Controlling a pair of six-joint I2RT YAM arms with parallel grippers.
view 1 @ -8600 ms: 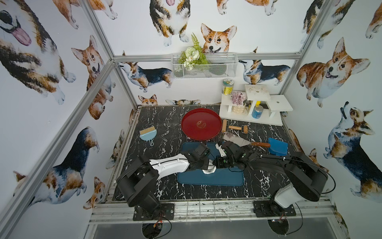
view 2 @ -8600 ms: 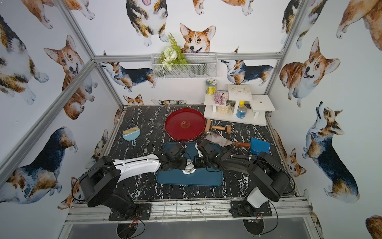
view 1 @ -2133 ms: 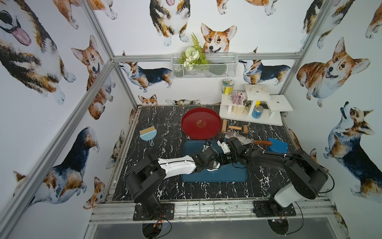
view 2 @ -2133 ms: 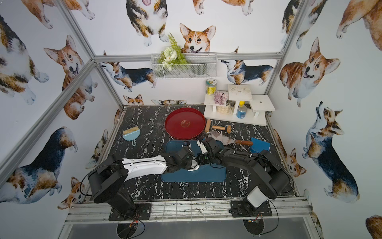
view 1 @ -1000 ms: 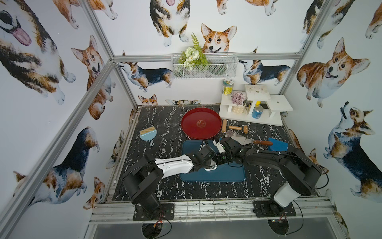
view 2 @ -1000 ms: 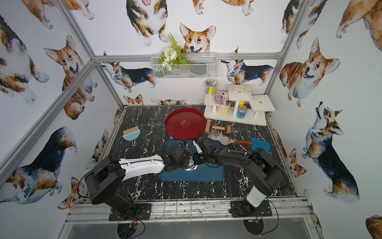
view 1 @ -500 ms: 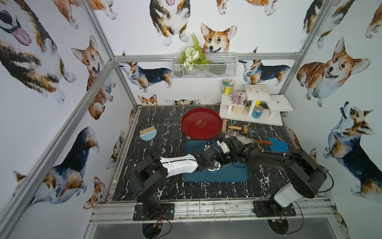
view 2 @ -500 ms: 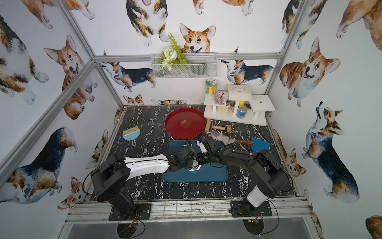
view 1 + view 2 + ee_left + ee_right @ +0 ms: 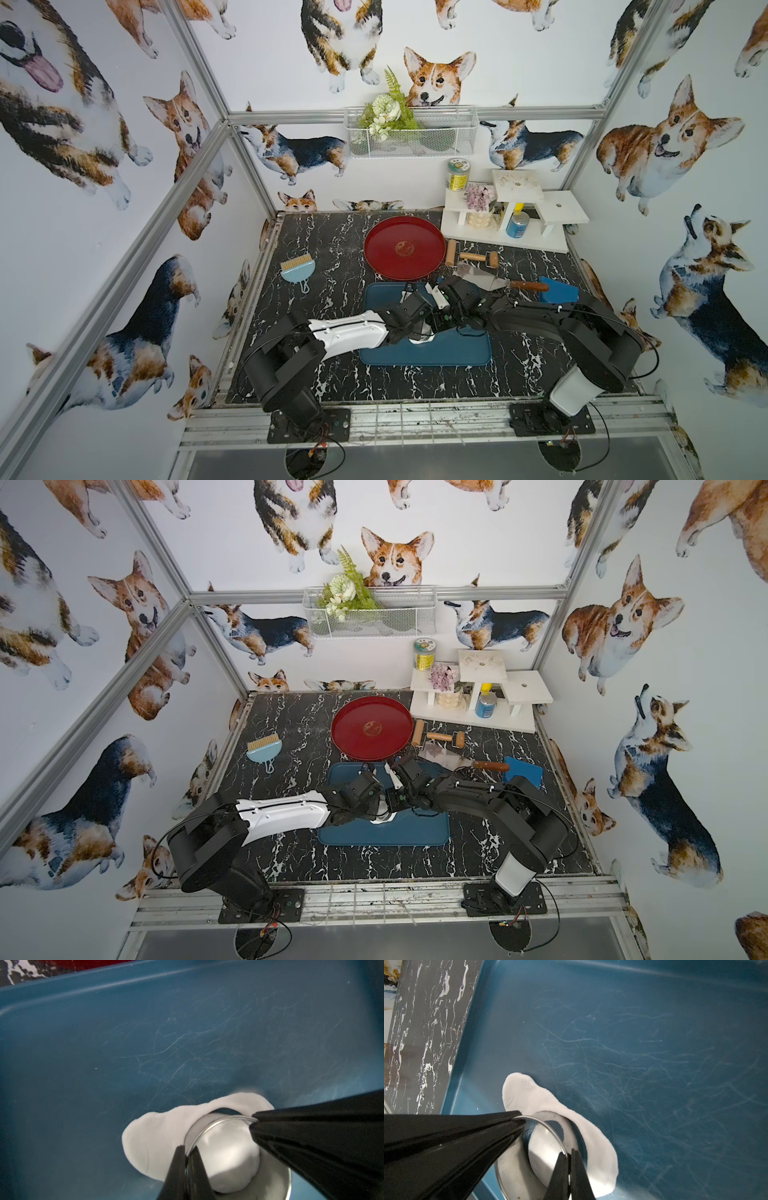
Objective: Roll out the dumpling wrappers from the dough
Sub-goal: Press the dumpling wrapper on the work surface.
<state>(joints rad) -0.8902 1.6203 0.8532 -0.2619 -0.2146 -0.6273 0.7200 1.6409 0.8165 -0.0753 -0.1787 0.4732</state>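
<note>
The left fingers are squeezed together on the thin steel rim of a ring cutter. The right fingers pinch the same rim at another spot, so each pair holds only the metal wall between its tips.

Little writing can be read. The yellow-green can and the blue can on the white shelf carry labels, but the print is too small to make out.

Counted: one blue tray, one red plate, one ring cutter, one wooden roller, one steel blade with a brown handle, one blue block, one hand brush and two cans.

With the back wall as 12 o'clock, the plate sits on the black marble tabletop at the tray's 12 o'clock. The roller is at 1, the blade and block are toward 2, and the brush is at 10.

The dough is one ragged white sheet lying flat in the tray, near its middle and slightly toward 6 o'clock. It sits directly under the cutter and the fingertips and spreads past the ring on one side. A curved bite along the ring's wall lets the blue tray show through. Inside the ring, below both pairs of fingers, lies a rounded white piece, the dumpling wrapper.
</note>
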